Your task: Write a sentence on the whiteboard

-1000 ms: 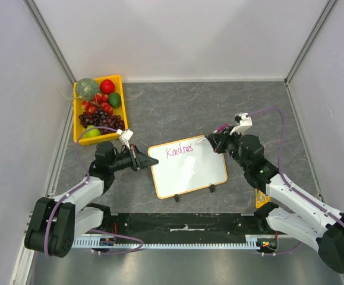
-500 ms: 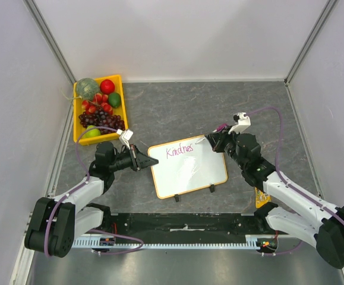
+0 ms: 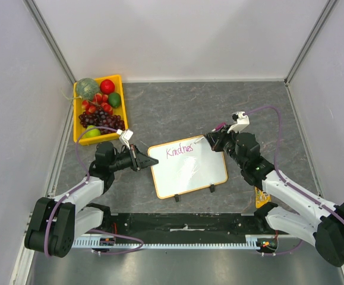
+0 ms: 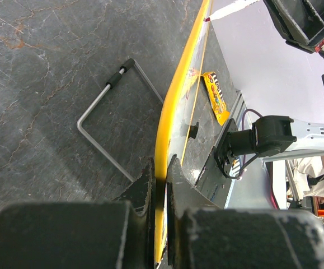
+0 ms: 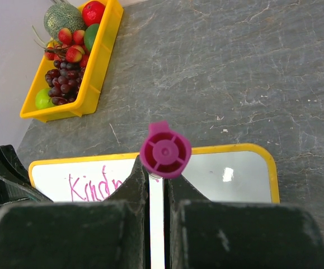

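The whiteboard (image 3: pixel 189 171) lies tilted in the middle of the table, with a yellow-orange frame. Pink writing of the sentence (image 3: pixel 179 150) reads "Kindnes" near its far edge. My left gripper (image 3: pixel 151 161) is shut on the board's left edge; the left wrist view shows the yellow rim (image 4: pixel 174 109) pinched between the jaws of the left gripper (image 4: pixel 160 171). My right gripper (image 3: pixel 212 141) is shut on a white marker with a magenta end (image 3: pixel 221 127), its tip at the end of the writing. In the right wrist view the marker (image 5: pixel 165 150) stands over the whiteboard (image 5: pixel 229 174), hiding the last letters.
A yellow tray (image 3: pixel 123 95) of fruit stands at the back left. A yellow candy packet (image 3: pixel 259 196) lies by the right arm. Two black clips (image 3: pixel 212 188) sit on the board's near edge. A bent wire stand (image 4: pixel 103 109) lies under the board.
My right gripper with the marker has shifted slightly left and away. The left gripper and the board have not moved.
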You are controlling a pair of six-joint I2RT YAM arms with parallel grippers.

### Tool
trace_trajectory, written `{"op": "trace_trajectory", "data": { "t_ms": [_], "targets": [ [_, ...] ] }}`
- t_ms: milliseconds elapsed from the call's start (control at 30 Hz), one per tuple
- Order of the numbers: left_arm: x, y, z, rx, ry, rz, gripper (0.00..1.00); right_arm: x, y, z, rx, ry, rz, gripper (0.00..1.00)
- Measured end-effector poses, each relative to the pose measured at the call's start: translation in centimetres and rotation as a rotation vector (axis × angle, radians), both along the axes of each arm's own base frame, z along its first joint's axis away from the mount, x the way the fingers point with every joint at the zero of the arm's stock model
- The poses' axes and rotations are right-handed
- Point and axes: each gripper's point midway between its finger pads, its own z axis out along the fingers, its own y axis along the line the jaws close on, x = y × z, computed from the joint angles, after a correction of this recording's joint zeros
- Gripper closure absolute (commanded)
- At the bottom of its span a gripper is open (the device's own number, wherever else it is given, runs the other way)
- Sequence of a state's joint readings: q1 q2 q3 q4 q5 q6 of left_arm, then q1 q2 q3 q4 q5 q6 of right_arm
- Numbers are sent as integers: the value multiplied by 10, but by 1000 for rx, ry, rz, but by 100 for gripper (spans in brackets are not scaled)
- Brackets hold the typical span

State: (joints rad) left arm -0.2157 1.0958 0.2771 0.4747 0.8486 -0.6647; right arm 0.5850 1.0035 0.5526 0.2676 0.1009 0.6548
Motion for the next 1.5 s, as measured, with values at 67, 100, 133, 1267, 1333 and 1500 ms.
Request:
{"op": "trace_trajectory", "data": {
  "t_ms": [67,100,133,1267,1333,1500],
  "targets": [
    [0,0,0,0,0,0,98,0,0,0,1,0,3,100],
    [0,0,0,0,0,0,98,-1,1,0,1,1,8,100],
    [0,0,0,0,0,0,98,-1,2,0,1,2,11,100],
    [0,0,0,0,0,0,98,-15,-5,-11,-28,19,33,100],
    [0,0,0,0,0,0,98,-16,-4,-11,-27,19,38,100],
    [0,0,0,0,0,0,98,-15,-1,-11,-23,18,50,100]
  ]
}}
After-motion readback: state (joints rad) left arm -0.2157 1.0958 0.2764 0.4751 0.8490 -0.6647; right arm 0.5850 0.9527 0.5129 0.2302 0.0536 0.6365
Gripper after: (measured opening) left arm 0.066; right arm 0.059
